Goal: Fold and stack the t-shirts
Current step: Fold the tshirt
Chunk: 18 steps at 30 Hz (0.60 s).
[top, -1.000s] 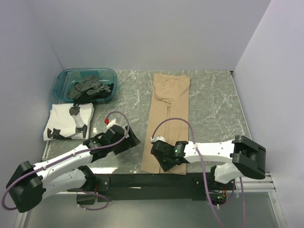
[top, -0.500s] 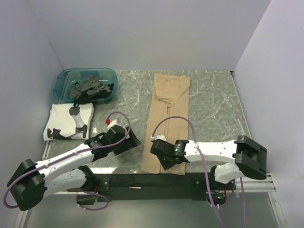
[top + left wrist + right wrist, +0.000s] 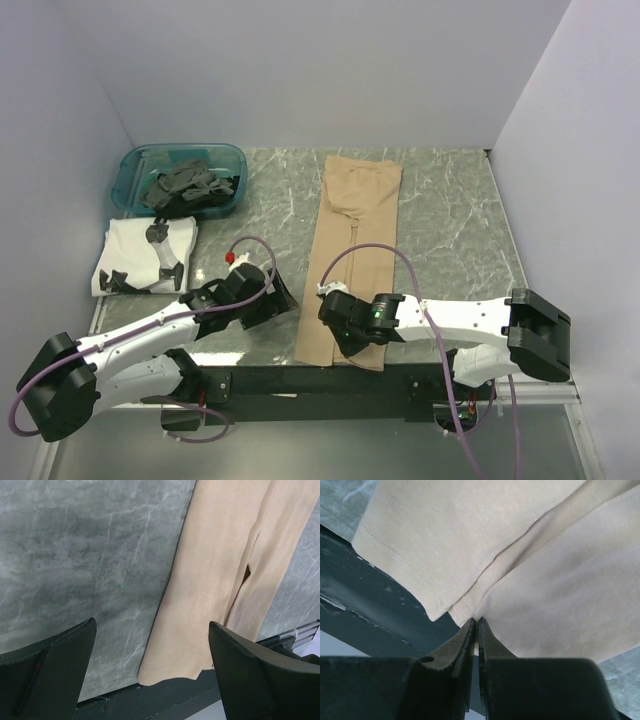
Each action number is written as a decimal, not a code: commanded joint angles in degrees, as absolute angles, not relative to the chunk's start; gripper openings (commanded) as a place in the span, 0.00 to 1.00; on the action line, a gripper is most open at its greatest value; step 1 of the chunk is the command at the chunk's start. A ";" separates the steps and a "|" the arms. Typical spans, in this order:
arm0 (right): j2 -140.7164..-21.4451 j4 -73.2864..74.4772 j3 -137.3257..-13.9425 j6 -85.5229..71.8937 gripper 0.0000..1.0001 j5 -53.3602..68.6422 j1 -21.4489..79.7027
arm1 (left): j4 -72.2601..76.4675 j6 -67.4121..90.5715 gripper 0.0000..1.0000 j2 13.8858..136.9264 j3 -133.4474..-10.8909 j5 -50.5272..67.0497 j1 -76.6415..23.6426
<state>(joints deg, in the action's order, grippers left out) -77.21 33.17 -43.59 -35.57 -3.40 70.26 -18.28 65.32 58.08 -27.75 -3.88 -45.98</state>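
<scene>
A pair of tan trousers, laid out lengthwise, lies down the middle of the table, its near hem at the front edge. My right gripper (image 3: pixel 346 340) is shut on that near hem, where the two legs meet; the right wrist view shows the jaws (image 3: pixel 476 622) pinching the cloth (image 3: pixel 545 555). My left gripper (image 3: pixel 274 296) is open and empty, just left of the trousers' near end. In the left wrist view its jaws (image 3: pixel 152 625) stand wide apart above the trousers' left edge (image 3: pixel 215 580). A folded white t-shirt (image 3: pixel 140 250) with a dark print lies at the left.
A teal bin (image 3: pixel 236 160) at the back left holds dark crumpled shirts (image 3: pixel 190 188). A black rail (image 3: pixel 300 382) runs along the table's front edge under the trousers' hem. Grey walls close the back and both sides.
My right gripper has shifted slightly on the tan trousers' near hem, and the right arm's elbow has swung a little to the right. The left arm has hardly moved.
</scene>
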 commanded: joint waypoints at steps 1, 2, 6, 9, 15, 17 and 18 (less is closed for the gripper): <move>-76.38 29.98 -43.86 -36.56 0.11 -2.64 70.75 | -17.84 64.69 0.99 57.48 -28.92 -1.85 -46.32; -76.03 29.19 -43.34 -36.65 0.11 -1.85 70.75 | -18.10 64.86 0.99 57.39 -28.57 -1.67 -46.32; -75.94 27.51 -43.07 -36.74 0.16 -1.14 70.75 | -16.88 65.57 0.99 57.13 -27.16 0.43 -46.67; -76.46 27.25 -42.63 -37.00 0.16 -1.05 70.75 | -15.73 65.92 0.99 56.95 -26.63 2.11 -47.37; -75.67 25.14 -42.01 -37.53 0.24 -0.18 70.75 | -18.46 66.71 0.99 57.48 -27.07 2.55 -49.04; -75.50 24.00 -41.23 -37.79 0.27 1.75 70.75 | -18.89 66.97 0.99 57.04 -26.81 3.42 -49.66; -75.24 23.47 -40.96 -37.79 0.29 2.71 70.75 | -18.98 67.15 0.99 56.87 -26.63 3.69 -49.75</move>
<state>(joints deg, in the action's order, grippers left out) -77.14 26.65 -42.28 -36.91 0.21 70.26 -18.57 65.91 57.91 -26.89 1.91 -49.06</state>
